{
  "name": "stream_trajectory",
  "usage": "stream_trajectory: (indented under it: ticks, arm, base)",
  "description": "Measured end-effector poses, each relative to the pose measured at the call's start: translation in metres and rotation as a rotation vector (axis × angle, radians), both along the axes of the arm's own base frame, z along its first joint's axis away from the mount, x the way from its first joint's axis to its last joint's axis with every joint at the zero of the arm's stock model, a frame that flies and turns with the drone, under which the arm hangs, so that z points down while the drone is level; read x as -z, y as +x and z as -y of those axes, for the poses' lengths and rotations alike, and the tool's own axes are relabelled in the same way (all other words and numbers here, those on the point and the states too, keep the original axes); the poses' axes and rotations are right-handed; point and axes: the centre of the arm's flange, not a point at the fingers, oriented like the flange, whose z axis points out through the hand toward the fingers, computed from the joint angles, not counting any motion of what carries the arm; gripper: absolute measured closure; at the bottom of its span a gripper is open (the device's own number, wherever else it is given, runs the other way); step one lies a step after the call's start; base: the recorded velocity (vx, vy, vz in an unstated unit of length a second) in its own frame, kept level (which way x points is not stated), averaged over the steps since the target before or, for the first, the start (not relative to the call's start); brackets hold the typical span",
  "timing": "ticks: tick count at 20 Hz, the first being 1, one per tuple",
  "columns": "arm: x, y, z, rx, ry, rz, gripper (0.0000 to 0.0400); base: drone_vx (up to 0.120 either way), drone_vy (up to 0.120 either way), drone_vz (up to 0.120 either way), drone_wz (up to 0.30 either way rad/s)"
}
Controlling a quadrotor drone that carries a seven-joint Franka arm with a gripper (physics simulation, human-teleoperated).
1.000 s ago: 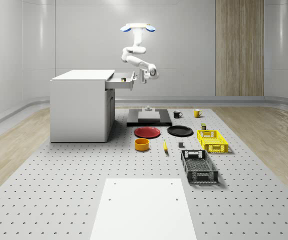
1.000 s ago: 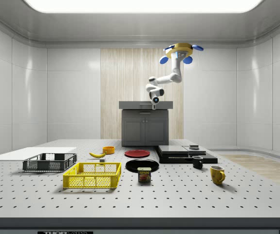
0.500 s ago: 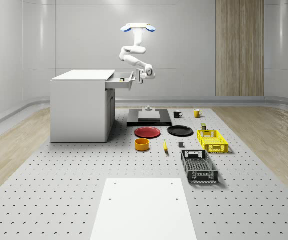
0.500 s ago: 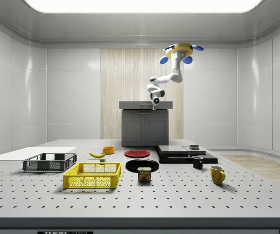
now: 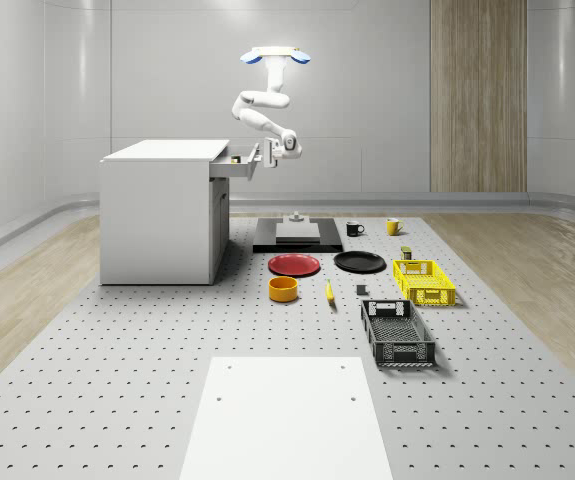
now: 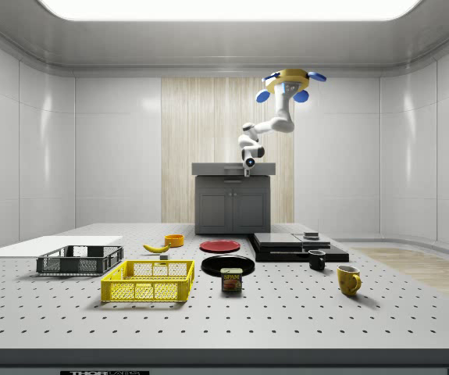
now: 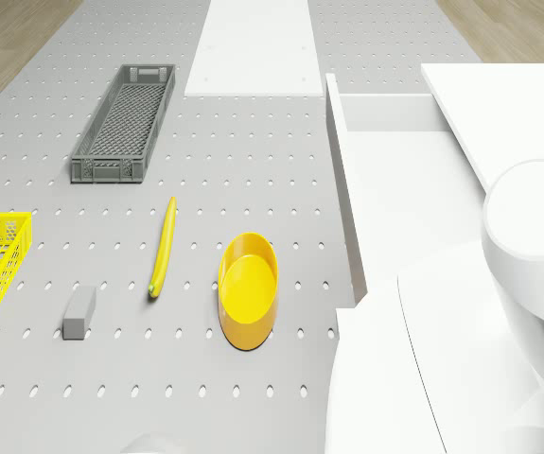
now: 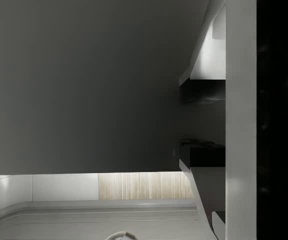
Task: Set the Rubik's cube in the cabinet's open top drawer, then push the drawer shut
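The white cabinet [image 5: 162, 210] stands at the whole-scene view's left, its top drawer [image 5: 239, 166] drawn partly out toward the right. My drone [image 5: 275, 55] hovers high beside the cabinet, past the drawer's front. The arm bends down to the gripper [image 5: 266, 156], which sits against the drawer's front panel. In the side view the gripper [image 6: 249, 162] hangs in front of the cabinet's top edge [image 6: 232, 167]. The wrist view has the gripper [image 8: 201, 122] close to a flat grey face, fingers apart and holding nothing. The whole-scene view shows the Rubik's cube in the drawer [image 7: 385, 123].
On the table lie a red plate [image 5: 294, 264], black plate [image 5: 359, 262], yellow bowl [image 5: 283, 289], banana [image 5: 328, 292], yellow crate [image 5: 424, 281] and grey crate [image 5: 397, 333]. A black slab [image 5: 297, 238] and two mugs sit farther back, a white board [image 5: 285, 415] nearest the whole-scene camera.
The gripper has moved toward the cabinet, to the whole-scene view's left, and the drawer has slid inward with it. The drone has held its place.
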Motion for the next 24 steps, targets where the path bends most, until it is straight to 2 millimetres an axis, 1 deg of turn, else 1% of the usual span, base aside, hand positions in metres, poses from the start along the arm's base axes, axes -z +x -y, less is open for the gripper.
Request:
stream_trajectory:
  ticks: [1, 7, 8, 9, 15, 16, 17, 22, 23, 24]
  arm:
    - [-0.003, -0.012, -0.002, 0.000, 0.000, -0.009, 0.0295]
    - [-0.001, 0.001, -0.035, 0.001, 0.000, 0.028, 0.0295]
    - [-0.006, -0.008, -0.039, -0.001, 0.001, -0.010, 0.0294]
    - [-0.008, -0.014, -0.042, -0.001, 0.001, -0.007, 0.0295]
    - [-0.007, 0.001, -0.072, 0.000, 0.000, 0.029, 0.0295]
    - [-0.009, -0.002, -0.077, -0.001, 0.001, 0.001, 0.0294]
    - [-0.015, -0.013, -0.079, -0.002, 0.001, -0.009, 0.0294]
    - [-0.016, 0.001, -0.103, 0.000, 0.000, 0.024, 0.0295]
    - [-0.016, 0.003, -0.109, 0.000, 0.000, 0.028, 0.0295]
    - [-0.019, 0.002, -0.114, -0.002, 0.001, 0.000, 0.0294]
  base:
    - [0.000, 0.000, 0.000, 0.000]
    - [0.000, 0.000, 0.000, 0.000]
    - [0.000, 0.000, 0.000, 0.000]
    - [0.000, 0.000, 0.000, 0.000]
    - [0.000, 0.000, 0.000, 0.000]
    - [0.000, 0.000, 0.000, 0.000]
    - [0.000, 0.000, 0.000, 0.000]
    - [0.000, 0.000, 0.000, 0.000]
    - [0.000, -0.040, 0.000, 0.000]
    - [0.000, -0.120, 0.000, 0.000]
